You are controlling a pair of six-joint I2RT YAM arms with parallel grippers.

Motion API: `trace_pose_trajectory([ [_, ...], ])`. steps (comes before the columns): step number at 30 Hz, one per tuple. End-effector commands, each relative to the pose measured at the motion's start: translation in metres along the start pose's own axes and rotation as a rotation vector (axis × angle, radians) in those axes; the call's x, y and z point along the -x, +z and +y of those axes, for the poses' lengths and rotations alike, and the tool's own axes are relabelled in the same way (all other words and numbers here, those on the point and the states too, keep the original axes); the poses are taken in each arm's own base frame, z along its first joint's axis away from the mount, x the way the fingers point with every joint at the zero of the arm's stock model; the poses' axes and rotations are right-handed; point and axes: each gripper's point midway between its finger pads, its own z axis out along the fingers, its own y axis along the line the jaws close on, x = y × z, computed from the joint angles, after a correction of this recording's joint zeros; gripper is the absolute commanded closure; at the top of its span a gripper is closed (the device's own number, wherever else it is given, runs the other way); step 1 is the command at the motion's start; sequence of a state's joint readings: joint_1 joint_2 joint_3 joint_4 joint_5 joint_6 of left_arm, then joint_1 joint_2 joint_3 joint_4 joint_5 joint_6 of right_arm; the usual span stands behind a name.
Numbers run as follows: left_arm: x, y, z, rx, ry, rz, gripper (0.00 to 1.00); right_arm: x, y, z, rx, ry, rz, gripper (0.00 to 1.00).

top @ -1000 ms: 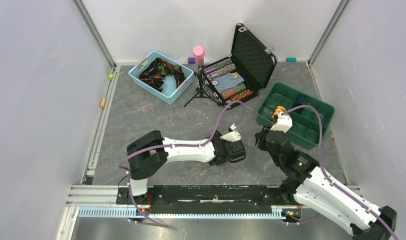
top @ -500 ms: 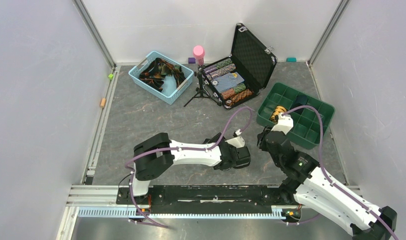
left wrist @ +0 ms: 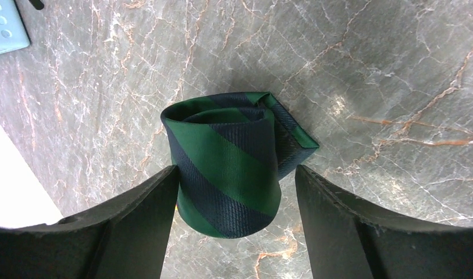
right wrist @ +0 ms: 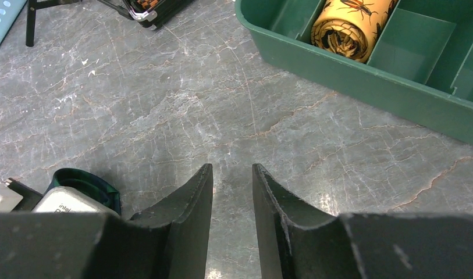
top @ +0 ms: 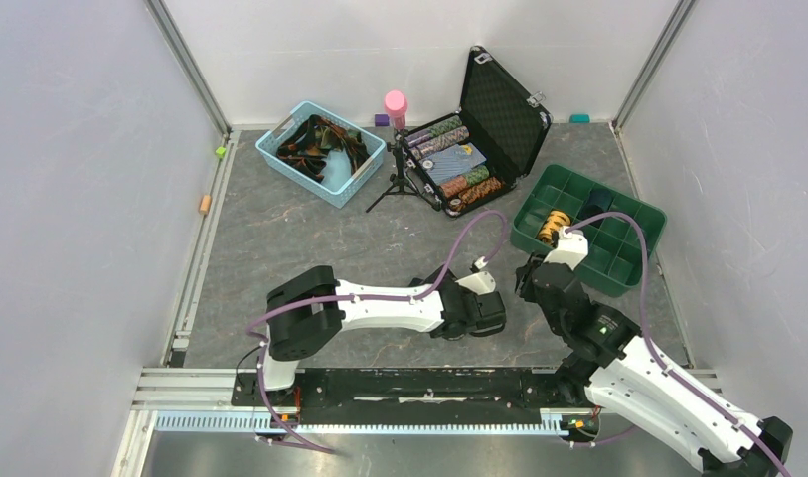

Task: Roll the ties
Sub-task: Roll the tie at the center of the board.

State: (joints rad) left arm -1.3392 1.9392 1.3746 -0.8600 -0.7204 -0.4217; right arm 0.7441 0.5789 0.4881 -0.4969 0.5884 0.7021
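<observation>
Left wrist view first: is the green-and-navy tie done? (A)

It looks only loosely rolled: an open coil lying on the table, its pointed end sticking out on the right side. The left gripper straddles it with fingers spread and bare marble showing beside the right one, so it is released, not clamped. (B)

Where on the table? (A)

Close to the near edge, a little right of the middle. I judge what's left for this one is to finish the roll, then the carry to the green tray, toward the right edge. One yellow-orange roll already lies in a compartment along the tray's near wall. (B)

And the others? (A)

The blue basket near the far left corner holds a loose tangle of ties, so most of the work remains, I'd say. (B)

Room to move? (A)

The right gripper, fingers slightly apart with nothing between them, hangs over bare table between the roll and the tray, just beside the left one. The route is short, but that arm stands in it, and the tray wall must be cleared. The open case and tripod stand well apart, further back. Wide bare marble lies toward the left edge. (B)
</observation>
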Motion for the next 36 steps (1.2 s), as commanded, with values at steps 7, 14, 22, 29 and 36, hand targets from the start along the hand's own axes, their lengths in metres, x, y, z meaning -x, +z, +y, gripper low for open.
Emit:
trace_pose_trajectory([
  [7, 0.009, -0.011, -0.016, -0.073, -0.091, -0.012, 0.21, 0.008, -0.002, 0.0, -0.01, 0.032, -0.025, 0.63],
  [14, 0.016, -0.015, -0.023, -0.126, -0.126, -0.032, 0.2, 0.01, -0.003, 0.0, -0.01, 0.037, -0.032, 0.63],
  [22, 0.018, -0.019, -0.029, -0.191, -0.166, -0.046, 0.18, 0.003, -0.001, -0.002, -0.013, 0.036, -0.017, 0.62],
  [29, 0.028, -0.029, -0.014, -0.194, -0.205, -0.079, 0.15, 0.003, 0.0, -0.001, -0.012, 0.039, -0.015, 0.62],
  [36, 0.039, -0.045, 0.007, -0.196, -0.257, -0.13, 0.12, 0.001, 0.001, 0.0, -0.004, 0.044, -0.011, 0.6],
])
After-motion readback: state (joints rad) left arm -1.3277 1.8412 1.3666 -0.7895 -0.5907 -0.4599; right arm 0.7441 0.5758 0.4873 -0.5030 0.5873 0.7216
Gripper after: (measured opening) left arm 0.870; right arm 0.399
